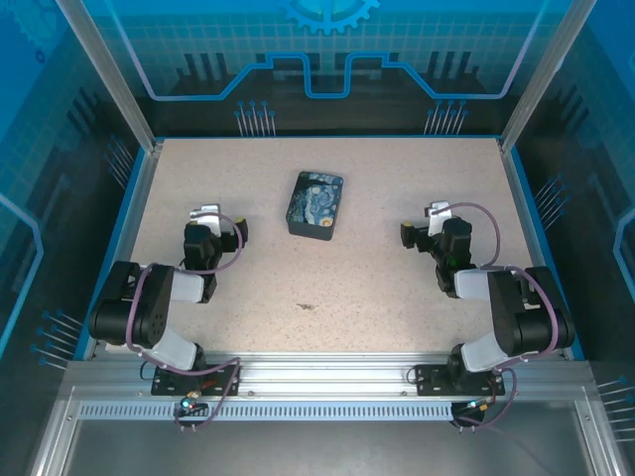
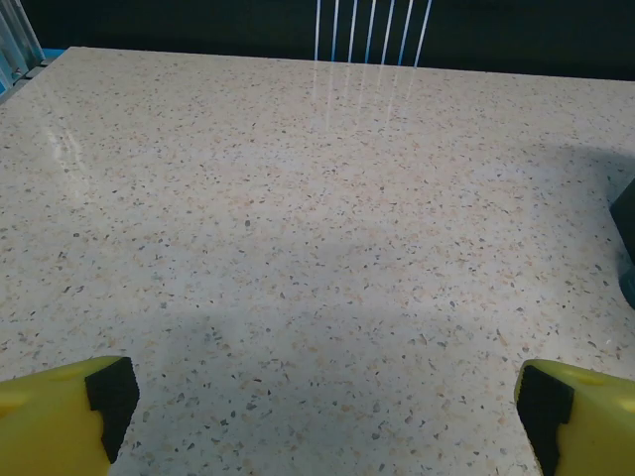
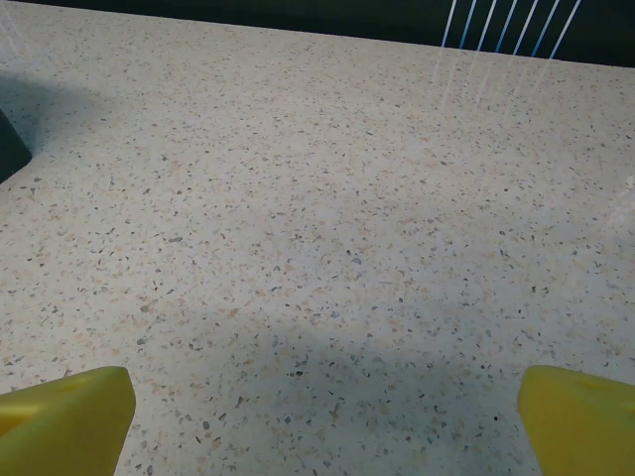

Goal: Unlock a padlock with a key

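The padlock and the key are out of view. My left gripper [image 1: 216,220] rests low over the table [image 1: 397,288] on the left side. In the left wrist view it [image 2: 325,416] is open, with bare speckled tabletop between its yellow fingers [image 2: 60,412]. My right gripper [image 1: 425,220] rests on the right side. In the right wrist view it [image 3: 325,416] is open too, its yellow fingers [image 3: 69,412] wide apart with nothing between them.
A rectangular tin [image 1: 316,204] printed with a blue-and-yellow swirly painting lies at the table's middle back, between the two grippers. Its dark edge [image 2: 625,238] shows at the right of the left wrist view. A tiny brownish speck [image 1: 306,306] lies nearer the front.
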Action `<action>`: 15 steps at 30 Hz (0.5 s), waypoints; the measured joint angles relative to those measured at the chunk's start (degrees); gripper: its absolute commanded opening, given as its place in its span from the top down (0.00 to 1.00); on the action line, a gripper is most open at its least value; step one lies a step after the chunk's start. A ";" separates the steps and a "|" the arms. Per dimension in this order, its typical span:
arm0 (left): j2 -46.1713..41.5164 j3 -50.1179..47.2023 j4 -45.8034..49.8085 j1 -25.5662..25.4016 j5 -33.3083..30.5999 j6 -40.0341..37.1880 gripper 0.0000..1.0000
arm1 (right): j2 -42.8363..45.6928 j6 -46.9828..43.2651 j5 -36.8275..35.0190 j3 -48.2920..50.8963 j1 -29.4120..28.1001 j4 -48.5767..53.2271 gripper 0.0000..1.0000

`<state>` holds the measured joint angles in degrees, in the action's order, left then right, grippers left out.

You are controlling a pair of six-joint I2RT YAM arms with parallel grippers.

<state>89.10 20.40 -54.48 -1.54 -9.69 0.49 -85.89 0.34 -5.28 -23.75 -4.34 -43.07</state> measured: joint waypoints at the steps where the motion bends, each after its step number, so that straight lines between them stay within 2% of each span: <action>1: 0.00 0.00 0.00 0.00 0.00 0.00 0.01 | 0.00 0.00 0.02 0.00 0.00 0.00 0.00; 15: 0.00 0.13 1.49 0.11 0.02 0.02 0.01 | 0.00 0.00 0.39 0.00 0.02 0.00 0.00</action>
<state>89.10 20.53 -52.99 -1.43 -9.67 0.51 -85.89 0.34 -4.89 -23.75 -4.32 -43.07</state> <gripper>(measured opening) 0.989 0.997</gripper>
